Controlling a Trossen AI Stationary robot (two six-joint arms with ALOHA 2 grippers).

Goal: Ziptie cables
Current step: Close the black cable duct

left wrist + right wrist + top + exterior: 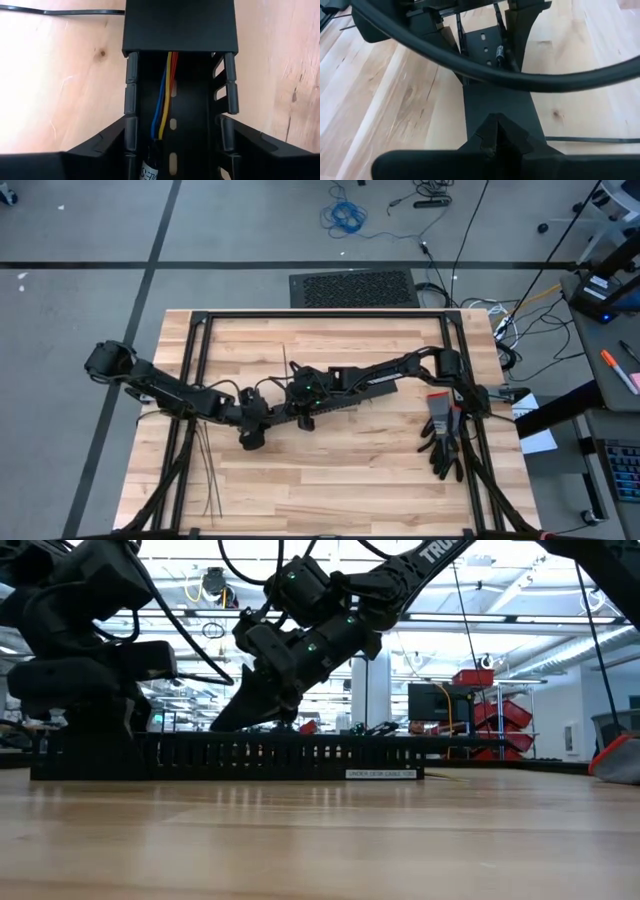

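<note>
The cables [165, 95] lie inside the black slotted duct [372, 388] at the middle of the table [350, 480]; the left wrist view shows blue, yellow and red wires running side by side along the channel floor, ending at a small dark plug with a white label. They look thin, light and limp, likely to sag and fan apart when lifted, with smooth, probably slippery insulation, so a grip should take all the strands together near the middle of the run, not pull on the plug end, which seems the fragile part. The left gripper [175, 145] straddles the duct at its end, fingers apart on either side of the slotted walls, holding the duct. The right gripper [492, 132] rests over the duct further along with its fingers pressed together, pinching nothing I can make out. Some zipties [205, 470] lie loose near the front left corner, well apart from the duct, but one sticks out from its back side; they look thin, springy and flat to the wood, so awkward to pick up
</note>
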